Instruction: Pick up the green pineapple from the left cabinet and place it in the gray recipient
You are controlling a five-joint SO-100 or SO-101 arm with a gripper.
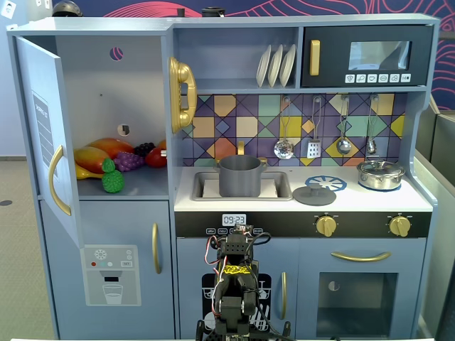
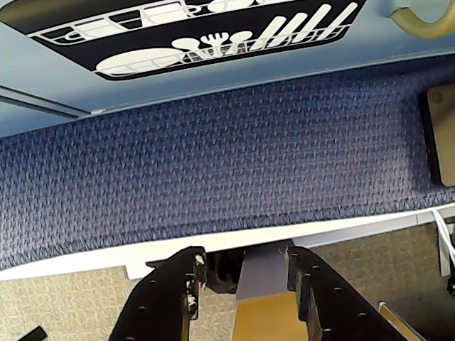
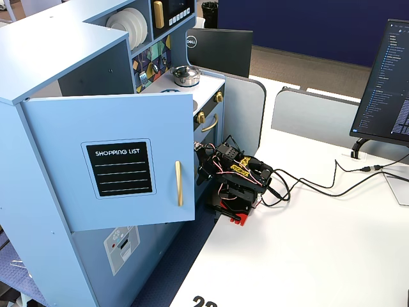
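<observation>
The green pineapple stands at the front of the shelf in the left cabinet, whose door hangs open; the door also shows in a fixed view. The gray recipient sits in the sink, empty as far as I see. My arm is folded low in front of the toy kitchen, at the white table's edge. In the wrist view my gripper is open and empty, pointing down over the table edge at blue carpet. The pineapple and pot are outside the wrist view.
Purple grapes, orange and yellow fruit and a red one lie behind the pineapple. A gray lid and a shiny silver pot sit on the counter. Cables and a monitor are on the table.
</observation>
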